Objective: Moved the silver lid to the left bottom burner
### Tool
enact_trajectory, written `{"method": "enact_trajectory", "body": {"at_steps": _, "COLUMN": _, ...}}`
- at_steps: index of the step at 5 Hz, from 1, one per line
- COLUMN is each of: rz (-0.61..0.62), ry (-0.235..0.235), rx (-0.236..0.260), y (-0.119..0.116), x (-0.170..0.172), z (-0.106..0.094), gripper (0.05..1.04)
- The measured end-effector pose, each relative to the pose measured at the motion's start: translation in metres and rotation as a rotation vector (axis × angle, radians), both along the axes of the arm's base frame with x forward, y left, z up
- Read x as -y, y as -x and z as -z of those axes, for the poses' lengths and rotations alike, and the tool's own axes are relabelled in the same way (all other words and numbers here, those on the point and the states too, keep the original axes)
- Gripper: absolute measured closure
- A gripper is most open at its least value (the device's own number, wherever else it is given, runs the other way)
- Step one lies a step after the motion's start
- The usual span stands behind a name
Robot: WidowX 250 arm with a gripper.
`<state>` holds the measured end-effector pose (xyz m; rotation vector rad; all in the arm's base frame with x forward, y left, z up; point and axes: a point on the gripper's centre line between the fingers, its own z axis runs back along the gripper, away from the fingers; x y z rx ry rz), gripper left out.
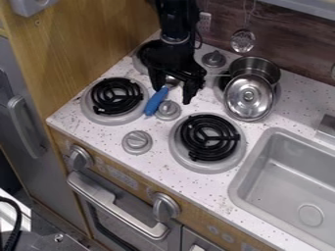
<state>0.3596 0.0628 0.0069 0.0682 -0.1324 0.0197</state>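
So, silver lid [249, 97]: here it is at the far right, tilted up against the near side of the pot [256, 63], knob facing out, well away from its goal.

Near left burner [114, 100]: this is the target, and there's no lid on it; its black rings are in full view.

Progress: by the look of things, we're at the very start. The pick-up, the carry leftward and the setting down on the rings all remain.

Gripper [174, 87]: hanging over the surface [167, 152] between the left-hand burners and the pot, fingers [190, 93] spread apart, the lid outside their grasp. A blue-handled utensil [155, 101] lies just below, its metal end partly hidden between them; whether they touch it, I can't tell.

Pot: standing over the far right burner [224, 82], open at the top, bare metal showing on the inner wall. The lid hides part of the near side, so I can't tell what sits at the bottom.

Sink [263, 169]: over on the near right, a grey basin with a round drain [311, 214] in its floor, and no part of the task's work in it.
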Motion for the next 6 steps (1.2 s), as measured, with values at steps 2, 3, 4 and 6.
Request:
{"method": "enact_trajectory", "body": {"at_steps": 2, "rz": 0.025, "ry": 0.019, "rx": -0.061, "y": -0.004, "x": 0.011, "z": 0.030, "gripper": 0.088}}
{"method": "enact_trajectory", "body": {"at_steps": 3, "rz": 0.117, "ry": 0.010, "rx": -0.005, "y": -0.029, "x": 0.038, "z": 0.028, "gripper": 0.088}}
{"method": "enact_trajectory", "body": {"at_steps": 4, "rz": 0.196, "ry": 0.048, "rx": 0.054, "y": -0.053, "x": 0.073, "z": 0.033, "gripper": 0.088}}
{"method": "enact_trajectory", "body": {"at_steps": 6, "rz": 0.135, "ry": 0.043, "rx": 0.199, "y": -0.085, "x": 0.088, "z": 0.032, "gripper": 0.088}}
